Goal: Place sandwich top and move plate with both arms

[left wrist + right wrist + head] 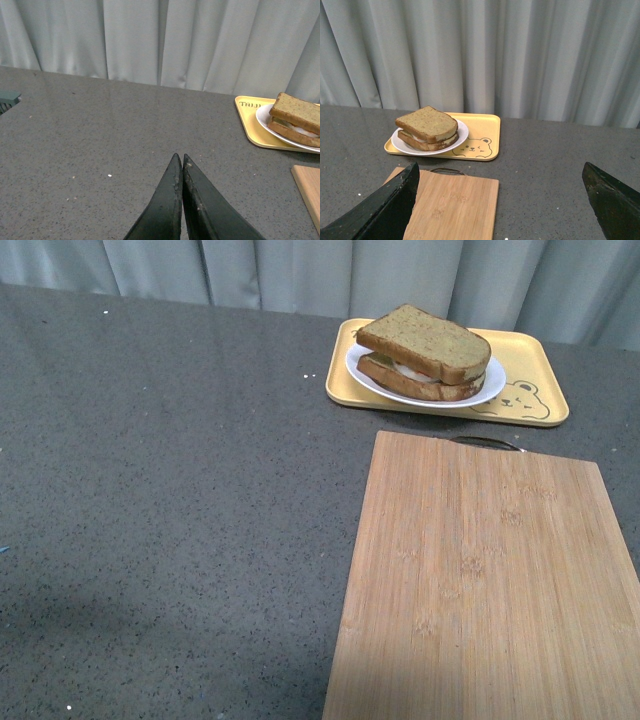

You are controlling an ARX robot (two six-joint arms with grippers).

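The sandwich top (pixel 425 341), a thick brown bread slice, lies on the lower slice with white egg between them. The stack sits on the white plate (pixel 490 392), which rests on the yellow bear tray (pixel 530 365). The sandwich top also shows in the left wrist view (pixel 297 112) and the right wrist view (pixel 426 123). Neither arm shows in the front view. My left gripper (pixel 179 158) is shut and empty above bare tabletop, well away from the plate (pixel 265 122). My right gripper (pixel 500 172) is wide open and empty, back from the plate (pixel 462 133).
A bamboo cutting board (pixel 480 580) with a metal handle lies on the dark speckled table, just in front of the tray; it also shows in the right wrist view (pixel 452 207). Grey curtains hang behind the table.
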